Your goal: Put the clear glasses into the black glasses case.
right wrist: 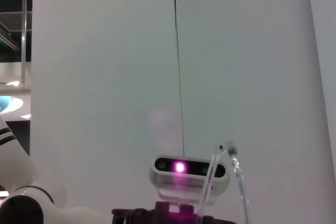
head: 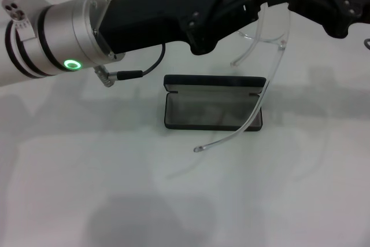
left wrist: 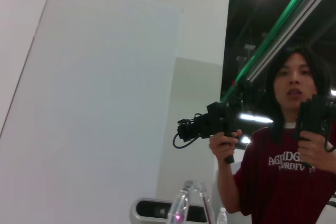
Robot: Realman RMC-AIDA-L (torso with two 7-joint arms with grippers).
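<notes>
**Robot body: silver, white, black**

Left arm (head: pixel 69 39): white link w/ black rings, silver joint w/ lit green ring, then matte black housing. Thin black cable (head: pixel 144 67) loops to metal plug. Right arm (head: pixel 335 4): black, angular, w/ screws.

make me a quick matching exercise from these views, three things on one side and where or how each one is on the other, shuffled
Things:
1. clear glasses
2. black glasses case
3. left arm's ring light

States:
A. glowing green
B. lying open on the white table
C. held up in the air above the case, one arm hanging down across it

Pairs: 1-C, 2-B, 3-A
</notes>
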